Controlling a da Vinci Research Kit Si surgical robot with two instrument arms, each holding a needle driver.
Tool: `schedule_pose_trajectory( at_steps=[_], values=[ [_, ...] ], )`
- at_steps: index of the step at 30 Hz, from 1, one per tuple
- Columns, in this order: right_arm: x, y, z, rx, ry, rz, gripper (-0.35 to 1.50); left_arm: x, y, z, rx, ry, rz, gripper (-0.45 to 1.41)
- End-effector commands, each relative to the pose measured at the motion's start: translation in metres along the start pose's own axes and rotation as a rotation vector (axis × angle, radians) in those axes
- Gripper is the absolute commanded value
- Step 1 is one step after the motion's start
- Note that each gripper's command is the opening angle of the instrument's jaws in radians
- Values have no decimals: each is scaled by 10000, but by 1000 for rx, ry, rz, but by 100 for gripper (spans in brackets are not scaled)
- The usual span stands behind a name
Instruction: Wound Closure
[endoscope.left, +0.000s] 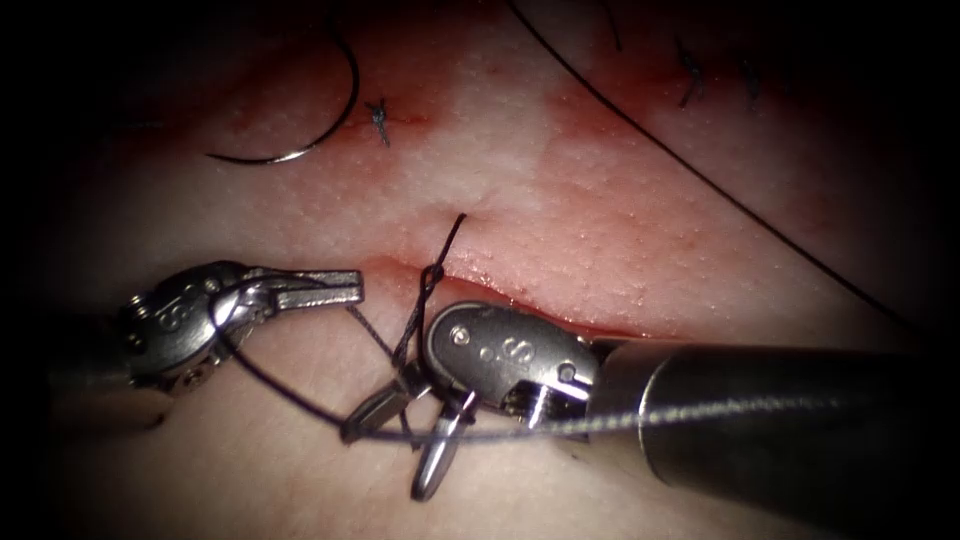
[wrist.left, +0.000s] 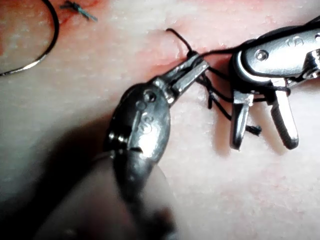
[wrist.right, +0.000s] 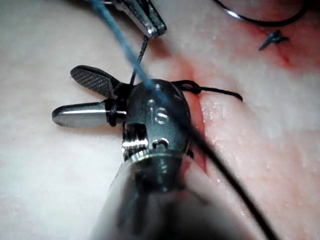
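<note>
Curved steel needle (endoscope.left: 320, 130) lay free on the pink pork tissue (endoscope.left: 620, 230), well left of the knot (endoscope.left: 433, 272) at the reddened cut (endoscope.left: 480, 285), held by neither tool. Left needle driver (endoscope.left: 340, 290) had its jaws pressed together on the dark thread (endoscope.left: 395, 350). Right needle driver (endoscope.left: 400, 440) stood spread, thread looped around its jaws.
</note>
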Motion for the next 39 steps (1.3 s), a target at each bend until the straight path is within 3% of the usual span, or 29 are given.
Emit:
schedule_pose_trajectory(
  at_steps=[1,7,10,13,14,15,22,31,39],
  values=[
    [-12,8,8,-4,-27,-33,116,-7,2,5,-3,1,-1,-45],
    [-16,20,7,-64,-98,-115,116,-7,6,6,-7,-4,-7,-45],
    [-17,27,4,-112,-185,-209,115,-6,10,6,-7,-4,-8,-45],
    [-18,27,1,-118,-217,-242,69,-5,14,6,-11,-4,-8,-45],
    [-18,27,1,-118,-217,-242,69,-5,14,6,-11,-4,-8,-45],
    [-18,24,-1,-49,-228,-238,-35,-5,18,6,-15,-3,-8,-45],
    [-13,20,2,-33,-222,-238,-35,-1,35,7,-23,-5,-9,-45],
    [3,22,-6,-43,-92,-243,-35,3,52,-1,-42,-15,-10,-45],
    [3,26,-14,-64,-57,-237,-35,-8,70,-14,-46,-35,5,-45]
  ],
)
